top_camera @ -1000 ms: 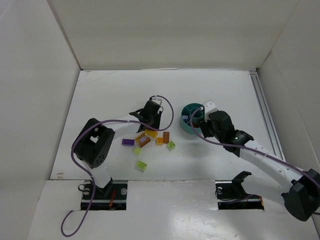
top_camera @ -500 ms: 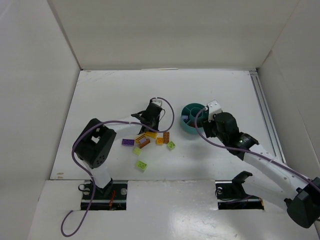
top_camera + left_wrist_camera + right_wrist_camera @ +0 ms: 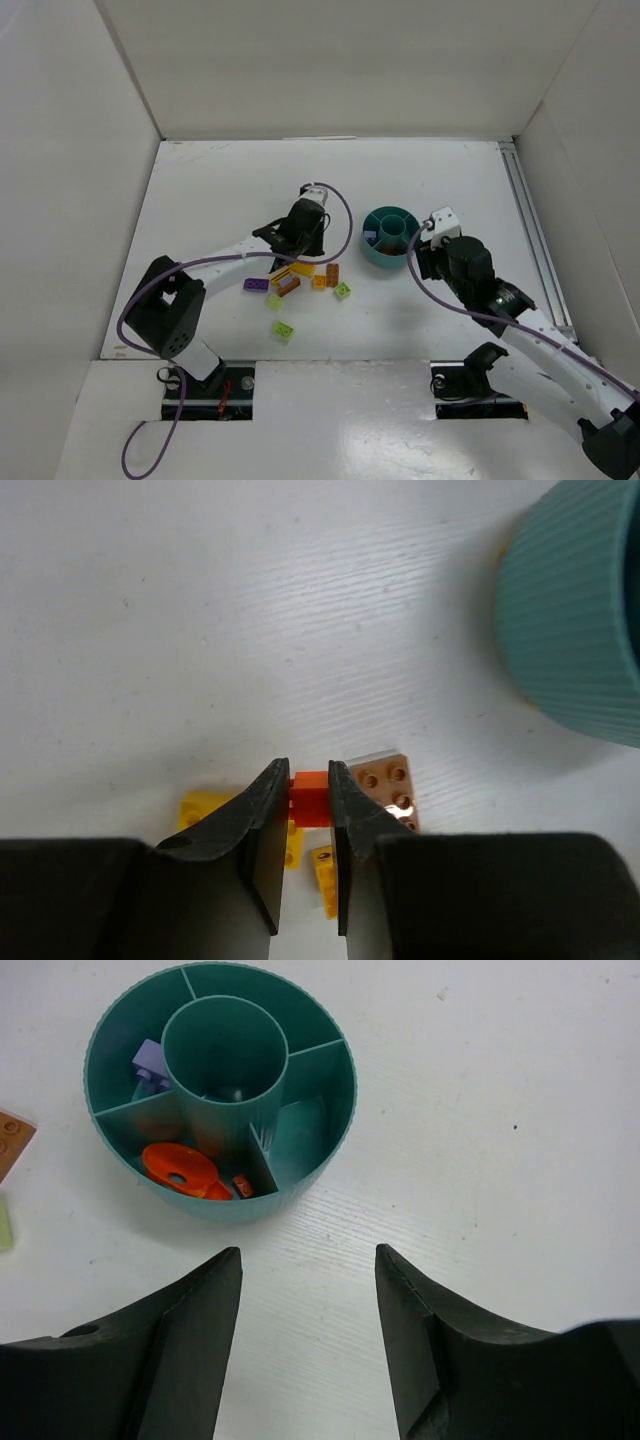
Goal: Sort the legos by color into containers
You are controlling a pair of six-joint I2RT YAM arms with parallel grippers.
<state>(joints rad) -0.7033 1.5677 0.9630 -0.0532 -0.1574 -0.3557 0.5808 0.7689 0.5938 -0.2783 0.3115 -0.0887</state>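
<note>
Slippage worries me: my left gripper [image 3: 307, 776] pinches an orange brick [image 3: 311, 790] at its very fingertips, among loose legos [image 3: 388, 785] beside the teal bowl [image 3: 575, 620], and it could twist free short of that bowl, while my right gripper [image 3: 308, 1260] hangs wide open.

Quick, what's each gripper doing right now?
Left gripper: closed on an orange lego.
Right gripper: open, holding nothing.
</note>
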